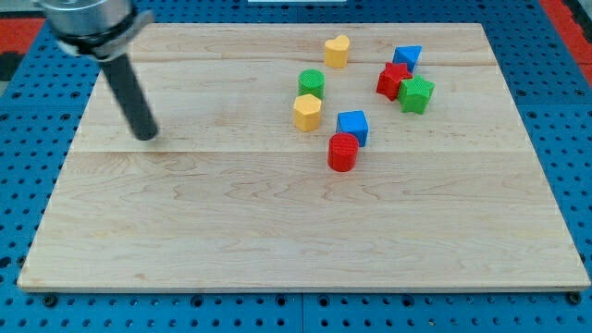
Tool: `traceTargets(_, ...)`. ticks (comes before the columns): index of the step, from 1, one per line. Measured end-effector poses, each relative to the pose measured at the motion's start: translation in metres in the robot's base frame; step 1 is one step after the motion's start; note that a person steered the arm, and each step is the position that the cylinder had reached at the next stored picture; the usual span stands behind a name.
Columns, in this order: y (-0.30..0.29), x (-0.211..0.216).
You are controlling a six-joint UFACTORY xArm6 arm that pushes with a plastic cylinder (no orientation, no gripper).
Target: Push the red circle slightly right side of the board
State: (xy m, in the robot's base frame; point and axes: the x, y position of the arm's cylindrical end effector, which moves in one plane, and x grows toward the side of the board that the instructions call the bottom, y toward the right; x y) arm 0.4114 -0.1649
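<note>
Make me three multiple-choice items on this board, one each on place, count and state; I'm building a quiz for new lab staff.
1. Where is my tip relative to the blocks?
A. At the view's left, apart from them
B. Touching the red circle
C. At the view's right of them

2. How many blocks are on the board?
A. Five
B. Eight
C. Ten

3. What touches the red circle?
A. A yellow block
B. My tip
C. The blue cube

Key: 1 A, bare wood lies between the tip and all blocks. 2 B, two each of red, blue, green and yellow. 3 C, the cube sits against the circle's upper right edge.
</note>
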Motion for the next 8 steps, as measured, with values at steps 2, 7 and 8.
traceTargets(2,0.146,0.014)
traceTargets(7,0.295,0.072)
traceTargets(8,0.263,0.072)
